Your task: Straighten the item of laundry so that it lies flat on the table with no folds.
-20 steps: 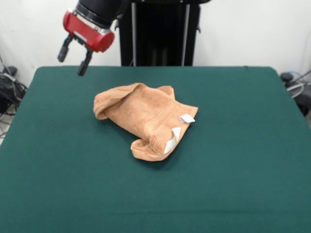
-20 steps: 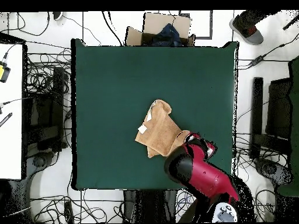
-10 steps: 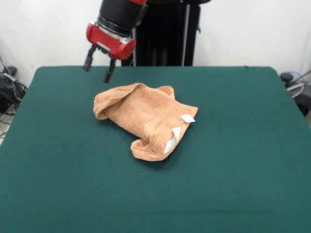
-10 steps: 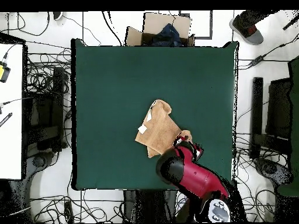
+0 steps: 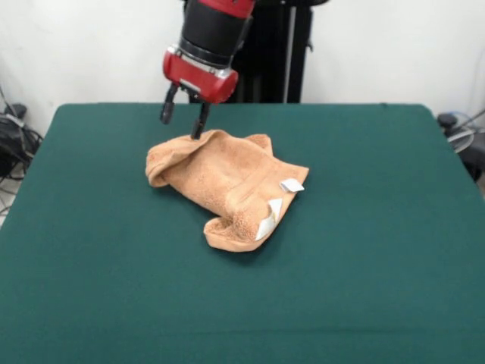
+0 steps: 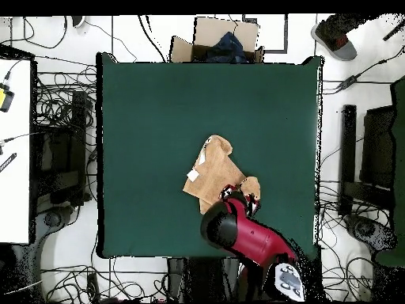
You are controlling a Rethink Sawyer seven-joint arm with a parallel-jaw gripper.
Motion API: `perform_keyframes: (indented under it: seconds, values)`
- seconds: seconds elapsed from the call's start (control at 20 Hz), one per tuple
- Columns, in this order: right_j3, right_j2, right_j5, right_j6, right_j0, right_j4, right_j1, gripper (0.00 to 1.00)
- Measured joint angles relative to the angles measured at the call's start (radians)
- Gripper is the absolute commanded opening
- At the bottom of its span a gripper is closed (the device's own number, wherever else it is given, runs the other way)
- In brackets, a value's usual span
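Two black fingers of the red-and-black gripper (image 5: pixel 184 121) stand apart, empty, just above the far-left hump of the crumpled orange-tan terry towel (image 5: pixel 227 186). Its long axis runs rightward and nearer across the dark green felt table (image 5: pixel 379 250), mid-table.

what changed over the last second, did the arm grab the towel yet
The gripper swung from just left of the towel to just above the towel's rolled far edge, fingers open, nothing grasped. The towel stayed crumpled in the same place on the table, white tags unmoved.
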Motion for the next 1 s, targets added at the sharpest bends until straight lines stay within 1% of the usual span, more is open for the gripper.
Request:
perform_keyframes:
  seconds: [0.15,0.45,1.0]
  values:
    - [0.0,0.019,-0.014,0.0,-0.008,0.001,0.01,1.0]
    - [0.0,0.063,-0.081,0.0,-0.034,0.005,0.056,1.0]
    - [-0.001,0.092,-0.147,0.0,-0.046,0.008,0.119,1.0]
